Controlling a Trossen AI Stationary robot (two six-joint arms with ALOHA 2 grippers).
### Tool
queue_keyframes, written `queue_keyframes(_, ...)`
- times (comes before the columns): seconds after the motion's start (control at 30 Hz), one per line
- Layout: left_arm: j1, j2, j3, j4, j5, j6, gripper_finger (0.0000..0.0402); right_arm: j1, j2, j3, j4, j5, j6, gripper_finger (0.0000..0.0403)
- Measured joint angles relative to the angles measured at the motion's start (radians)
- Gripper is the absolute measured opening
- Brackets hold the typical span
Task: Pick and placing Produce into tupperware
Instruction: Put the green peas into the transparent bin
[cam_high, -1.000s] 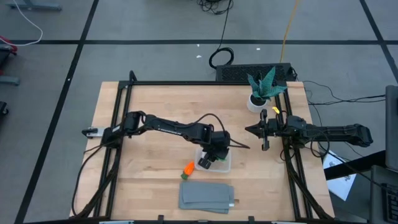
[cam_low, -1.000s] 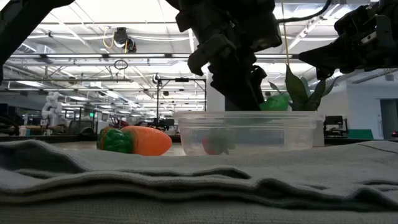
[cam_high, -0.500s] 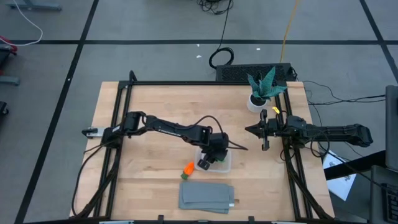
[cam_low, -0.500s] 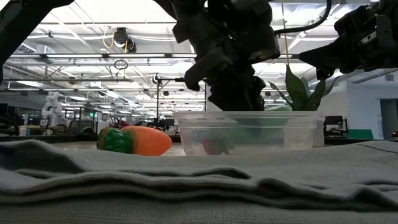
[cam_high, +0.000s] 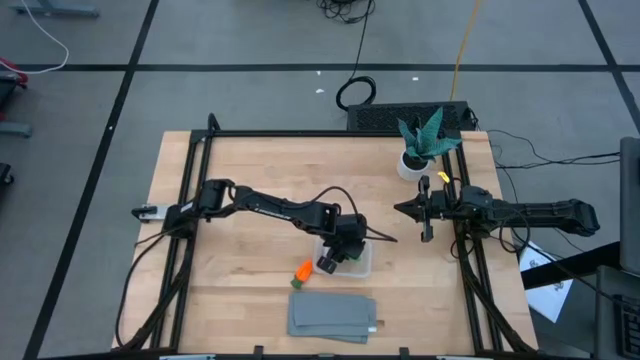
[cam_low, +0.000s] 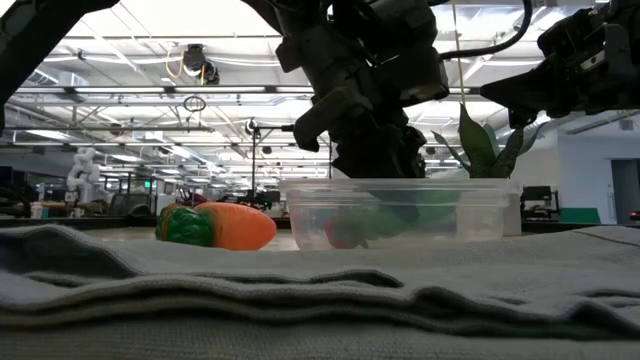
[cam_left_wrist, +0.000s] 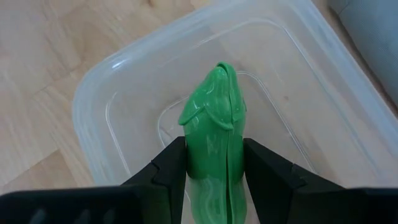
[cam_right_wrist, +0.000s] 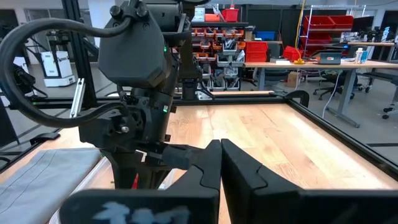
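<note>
Gripping the green pod (cam_left_wrist: 214, 140) lengthwise, tip forward and inside the tupperware (cam_left_wrist: 93, 112) walls, left pincer (cam_left_wrist: 214, 168) nearest; right pincer (cam_right_wrist: 221, 163) closed, well apart to the right.

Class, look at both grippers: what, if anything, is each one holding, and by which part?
The left gripper holds the green pod by its lower sides, tip pointing into the tupperware. The right gripper is shut, holding nothing.
</note>
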Motion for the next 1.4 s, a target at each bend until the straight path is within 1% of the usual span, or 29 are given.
queue_keyframes(0.33, 0.0, 0.0, 0.0, -0.006, 0.001, -0.001, 0.0134, 0.0, 0.0, 0.0, 0.0, 0.0, 0.0, 0.0)
queue_keyframes(0.47, 0.0, 0.0, 0.0, -0.004, 0.002, -0.031, 0.0134, 0.0, 0.0, 0.0, 0.0, 0.0, 0.0, 0.0)
queue_keyframes(0.87, 0.001, 0.0, 0.001, 0.053, 0.024, -0.046, 0.0134, 0.0, 0.0, 0.0, 0.0, 0.0, 0.0, 0.0)
queue_keyframes(1.4, 0.001, 0.039, 0.002, 0.056, 0.022, -0.045, 0.0134, 0.0, 0.0, 0.0, -0.001, 0.0, 0.0, 0.0)
